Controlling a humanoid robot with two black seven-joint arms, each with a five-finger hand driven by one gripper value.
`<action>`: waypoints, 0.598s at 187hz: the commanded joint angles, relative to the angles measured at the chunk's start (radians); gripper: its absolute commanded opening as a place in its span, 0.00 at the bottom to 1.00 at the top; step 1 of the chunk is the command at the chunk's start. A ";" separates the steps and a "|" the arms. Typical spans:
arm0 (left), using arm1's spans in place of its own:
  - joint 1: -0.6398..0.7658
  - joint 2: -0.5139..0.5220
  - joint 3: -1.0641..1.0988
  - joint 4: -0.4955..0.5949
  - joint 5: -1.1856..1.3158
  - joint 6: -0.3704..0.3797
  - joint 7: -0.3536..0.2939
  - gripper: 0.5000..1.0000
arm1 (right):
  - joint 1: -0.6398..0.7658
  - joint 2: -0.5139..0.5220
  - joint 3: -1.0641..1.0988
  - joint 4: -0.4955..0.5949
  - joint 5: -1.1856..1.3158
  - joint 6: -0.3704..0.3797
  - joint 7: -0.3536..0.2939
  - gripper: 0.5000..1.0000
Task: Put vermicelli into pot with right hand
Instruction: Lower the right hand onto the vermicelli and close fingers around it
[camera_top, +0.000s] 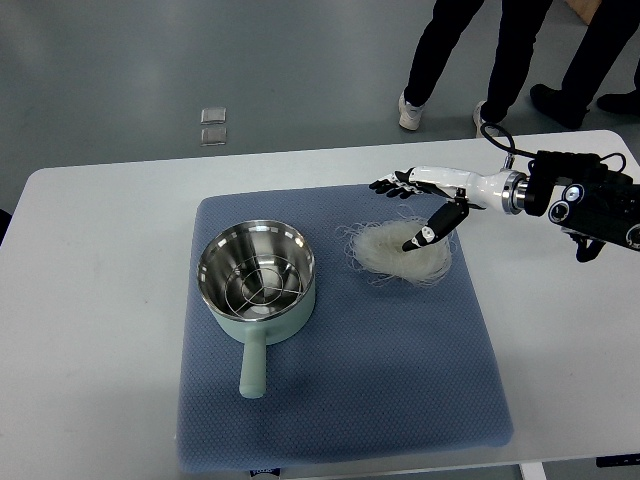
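Observation:
A nest of pale, translucent vermicelli (385, 252) lies on the blue mat (400, 360), right of the pot. The pot (256, 277) is pale green outside, steel inside, with a wire rack in it and its handle pointing toward me. My right hand (405, 212) reaches in from the right edge and hovers over the vermicelli's far right side. Its fingers are spread, with the thumb (432, 230) pointing down at the noodles and the other fingers (392, 185) stretched out beyond them. It holds nothing. The left arm is out of view.
The mat lies on a white table (90, 300). Two people's legs (480, 60) stand on the floor beyond the table's far right edge. Two small clear objects lie on the floor at the back.

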 joint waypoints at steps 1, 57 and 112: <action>0.000 0.000 0.000 0.000 0.000 0.000 0.000 1.00 | 0.032 0.010 -0.056 0.014 -0.028 -0.010 -0.001 0.84; 0.000 0.000 0.000 0.000 0.000 0.000 0.000 1.00 | 0.048 0.087 -0.192 -0.009 -0.059 -0.102 -0.037 0.83; 0.000 0.000 0.002 0.000 0.000 0.000 -0.001 1.00 | 0.048 0.133 -0.260 -0.046 -0.063 -0.162 -0.067 0.65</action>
